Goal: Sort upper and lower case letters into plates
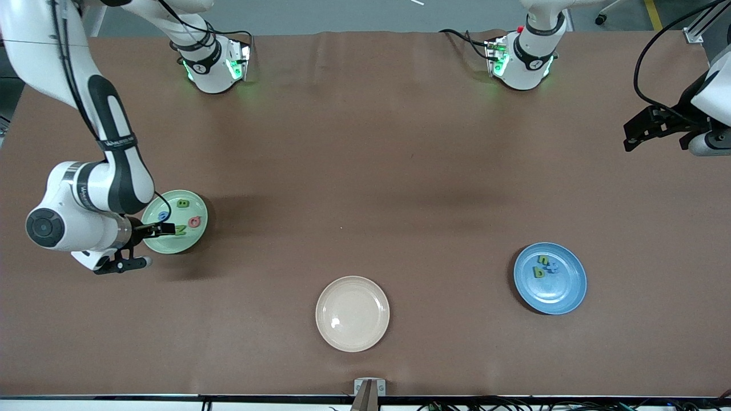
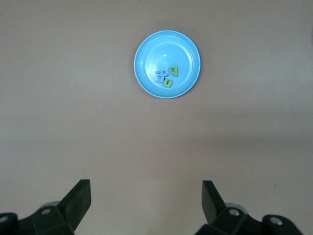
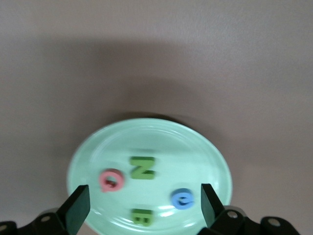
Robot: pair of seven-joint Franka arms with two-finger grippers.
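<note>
**A:** Worktop (image 1: 365,171) status? Any loose letters?

**B:** None that I can see. They're all in plates. The cream plate (image 1: 352,313), nearest the camera, is bare.

**A:** Arms?

**B:** The right tool (image 1: 163,229) hangs low over the mint plate (image 1: 171,245) at the right arm's end, fingers spread, pinching nothing. The left tool (image 1: 629,137) is parked high at the left arm's end, also spread and empty. It's waiting.

**A:** Plate contents?

**B:** The mint plate has four: green B (image 1: 183,203), green N (image 1: 181,230), a red letter (image 1: 195,221) and a blue letter (image 1: 163,216). The blue plate (image 1: 571,297), nearer the camera toward the left arm's end, has green n (image 1: 543,260), a second green small letter (image 1: 538,272) and a blue cluster (image 1: 553,267) touching them. I can't tell whether the cluster is one letter or two.

**A:** Key relation for the next move?

**B:** The right tool is the only one near a letter. The N lies just ahead of its open fingers, roughly centred in the gap, with B on the plate's side farther from the camera. My guess is the sort is about done. The mint plate's blue letter might be lower case, though I can't confirm that. If so, it's the right arm's pick.
</note>
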